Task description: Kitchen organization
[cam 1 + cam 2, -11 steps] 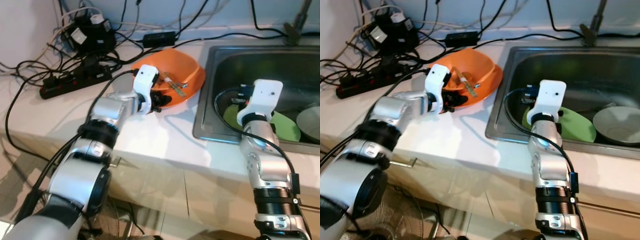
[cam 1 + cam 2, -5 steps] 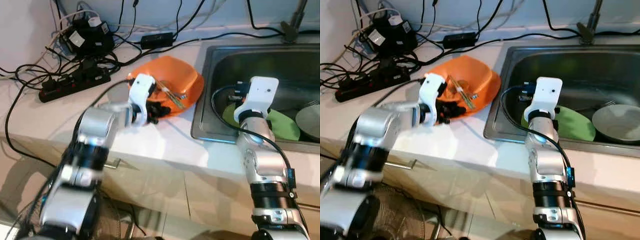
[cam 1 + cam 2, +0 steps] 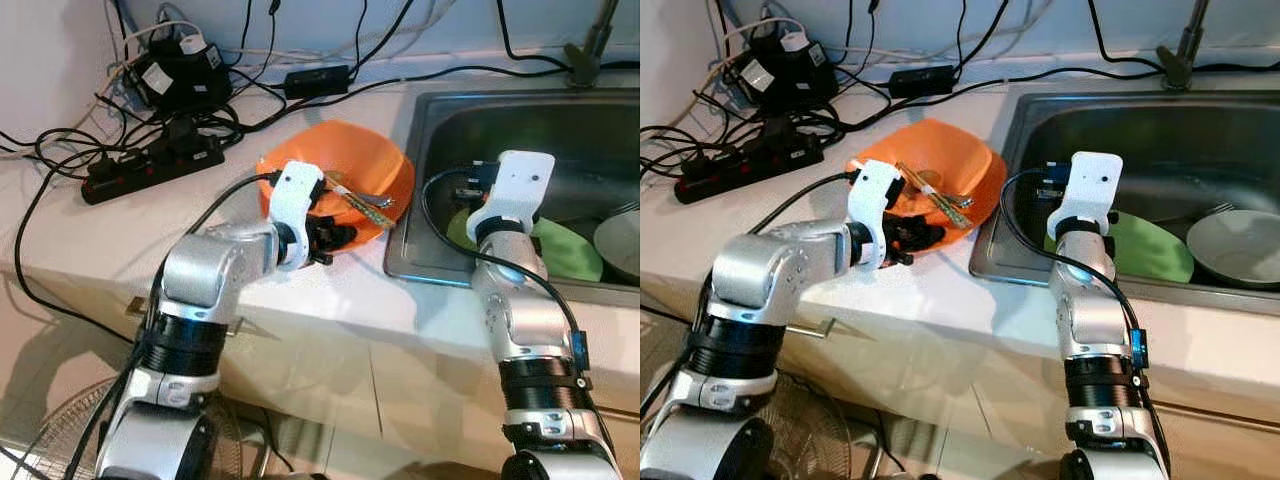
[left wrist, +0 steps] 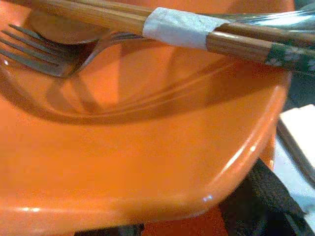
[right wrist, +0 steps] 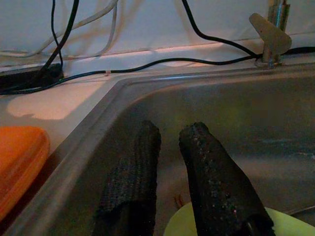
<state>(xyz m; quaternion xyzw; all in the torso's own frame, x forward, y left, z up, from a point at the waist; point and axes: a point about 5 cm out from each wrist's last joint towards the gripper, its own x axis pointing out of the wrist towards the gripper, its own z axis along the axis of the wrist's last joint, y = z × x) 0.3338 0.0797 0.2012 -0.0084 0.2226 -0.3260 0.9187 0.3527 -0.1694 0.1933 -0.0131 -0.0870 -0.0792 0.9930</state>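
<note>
Bowl in our left pincer, tilted and nearer the counter's front edge than a second ago

Our left pincer (image 3: 322, 235) is holding the near side of the orange bowl (image 3: 355, 165), both fingers outside it below the rim as far as we can tell, and over the last second the bowl has slid a little toward the front edge of the counter and tipped up, so the banded chopsticks (image 4: 162, 24) now lie across its near right rim and the fork (image 4: 34, 46) lies inside. We judge the bowl is still resting on the counter beside the sink, and the loose cutlery could slip out if it tilts further. Our right pincer (image 5: 170, 172), fingers close together and holding nothing, hangs over the green plate (image 3: 1150, 250) in the sink, where it was before. A power strip (image 3: 150, 165) and cables lie tangled together on the table (image 3: 330, 290).
</note>
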